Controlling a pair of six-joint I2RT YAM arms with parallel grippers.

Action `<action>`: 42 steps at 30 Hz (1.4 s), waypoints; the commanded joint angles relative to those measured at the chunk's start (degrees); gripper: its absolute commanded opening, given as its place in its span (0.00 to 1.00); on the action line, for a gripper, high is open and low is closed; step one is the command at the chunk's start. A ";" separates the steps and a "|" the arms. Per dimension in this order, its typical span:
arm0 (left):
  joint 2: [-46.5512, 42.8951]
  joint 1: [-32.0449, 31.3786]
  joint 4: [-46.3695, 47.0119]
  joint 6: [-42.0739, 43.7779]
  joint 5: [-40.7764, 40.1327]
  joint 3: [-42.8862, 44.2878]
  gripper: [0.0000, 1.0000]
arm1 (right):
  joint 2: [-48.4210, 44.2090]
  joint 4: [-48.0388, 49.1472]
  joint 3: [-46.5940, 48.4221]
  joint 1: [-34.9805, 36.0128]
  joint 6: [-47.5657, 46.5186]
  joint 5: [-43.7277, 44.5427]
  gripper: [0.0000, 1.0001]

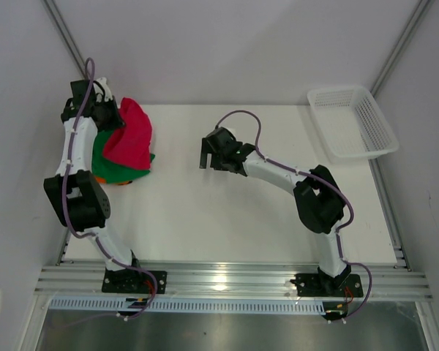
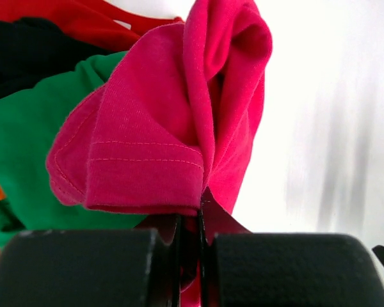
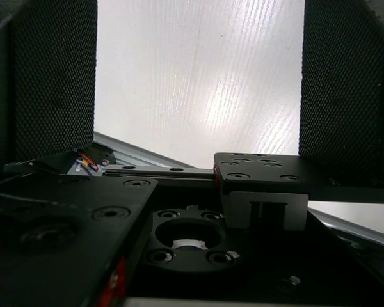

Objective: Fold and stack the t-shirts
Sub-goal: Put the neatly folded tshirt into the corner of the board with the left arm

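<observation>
A pile of t-shirts lies at the table's far left. On top is the crimson t-shirt, lifted into a bunched fold over a green one and an orange one. My left gripper is at the pile's far-left edge. In the left wrist view the left gripper is shut on a hem of the crimson t-shirt, with the green t-shirt and a red t-shirt behind it. My right gripper hovers over the table's middle, open, with nothing between its fingers.
A white mesh basket stands at the far right corner, partly over the table's edge. Bare white table shows below the right gripper. Grey walls close in on the left and at the back, next to the pile.
</observation>
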 commanded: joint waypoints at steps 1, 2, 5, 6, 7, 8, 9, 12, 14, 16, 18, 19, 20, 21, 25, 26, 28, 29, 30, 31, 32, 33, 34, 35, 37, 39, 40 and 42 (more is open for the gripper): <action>-3.98 0.06 0.85 1.13 -1.86 2.28 0.01 | -0.44 1.04 -0.43 0.34 0.79 -0.68 0.97; -4.07 0.06 0.94 1.22 -2.13 2.02 0.00 | -0.45 1.04 -0.52 0.43 0.97 -0.68 0.97; -3.98 0.15 1.64 1.40 -3.09 -0.18 0.01 | -0.71 0.86 -0.70 0.51 0.97 -0.77 0.97; -3.81 0.15 1.91 1.40 -3.53 -0.71 0.00 | -0.88 0.77 -0.79 0.60 0.88 -0.77 0.97; -3.63 0.15 1.82 1.49 -4.58 -1.32 0.01 | -1.06 0.77 -0.79 0.60 0.88 -0.68 0.97; -3.55 0.15 1.91 1.40 -5.63 -3.94 0.01 | -1.06 0.69 -0.87 0.60 0.80 -0.68 0.97; -3.72 0.15 2.34 1.40 -6.86 -5.01 0.00 | -1.24 0.60 -1.14 0.69 0.71 -0.50 0.97; -3.63 0.06 3.14 1.57 -12.22 -10.19 0.01 | -1.76 0.33 -1.49 0.69 0.27 -0.59 0.97; -2.76 0.50 3.32 1.23 -14.86 -12.22 0.00 | -1.68 -0.28 -1.31 0.60 -0.43 -0.68 0.97; -1.97 1.20 2.62 -0.26 -16.53 -11.70 0.01 | -1.50 -0.81 -0.96 0.60 -0.96 -0.85 0.97; -0.39 1.90 -0.02 -1.41 -16.72 -9.60 0.01 | -1.41 -1.60 -0.79 0.78 -1.31 -1.11 0.97; -0.03 2.25 -0.46 -2.20 -17.24 -9.33 0.01 | -1.33 -1.95 -0.44 0.78 -1.40 -1.20 0.97; 0.06 2.43 -0.99 -2.20 -17.59 -9.24 0.01 | -1.15 -2.56 -0.26 0.78 -1.66 -1.29 0.97; -0.11 2.52 -0.82 -2.29 -17.51 -9.06 0.01 | -0.97 -2.92 0.00 0.87 -1.75 -1.29 0.97; -1.35 2.61 -0.20 -2.56 -18.21 -8.71 0.00 | -0.10 -3.97 1.41 1.83 -1.84 -1.38 0.97; -1.43 2.70 -0.29 -2.47 -18.56 -8.36 0.01 | 0.08 -4.67 2.28 2.09 -2.02 -1.47 0.97; -1.44 2.96 0.32 -1.95 -18.83 -8.36 0.00 | 1.05 -5.81 3.43 2.88 -2.19 -1.29 0.97; -1.09 3.13 0.33 -1.59 -18.91 -8.18 0.01 | 1.40 -6.25 4.48 3.06 -2.28 -1.03 0.97; -0.65 3.22 -0.28 -1.50 -19.61 -8.09 0.01 | 1.75 -6.52 4.92 3.32 -2.28 -0.85 0.97; -0.30 3.57 -0.20 -1.33 -21.36 -8.09 0.01 | 1.93 -6.70 5.27 3.59 -2.37 -0.68 0.97; -0.38 3.92 0.06 -1.50 -21.64 -8.53 0.01 | 2.01 -7.22 5.89 3.85 -2.46 -0.42 0.97; -0.47 4.80 0.41 -1.94 -21.55 -8.71 0.01 | 2.19 -7.57 6.15 4.12 -2.54 -0.24 0.97; -0.56 5.33 0.76 -2.90 -21.20 -8.71 0.01 | 2.28 -8.10 6.33 4.29 -2.63 -0.06 0.97; -0.73 5.77 0.77 -3.17 -21.03 -8.10 0.01 | 2.37 -8.45 6.51 4.55 -2.63 0.46 0.97; -1.08 6.21 1.99 -2.82 -22.33 -7.57 0.01 | 2.37 -9.16 6.77 4.73 -2.55 0.73 0.97; -0.91 6.39 1.91 -2.29 -23.31 -5.90 0.01 | 2.28 -9.42 6.60 5.00 -2.28 1.08 0.97; -0.65 6.56 1.82 -2.21 -24.09 -5.46 0.01 | 2.19 -9.95 6.60 5.08 -2.19 1.17 0.97; 0.41 6.74 2.08 -1.94 -24.36 -3.53 0.00 | 2.19 -10.47 6.60 5.35 -2.28 1.52 0.98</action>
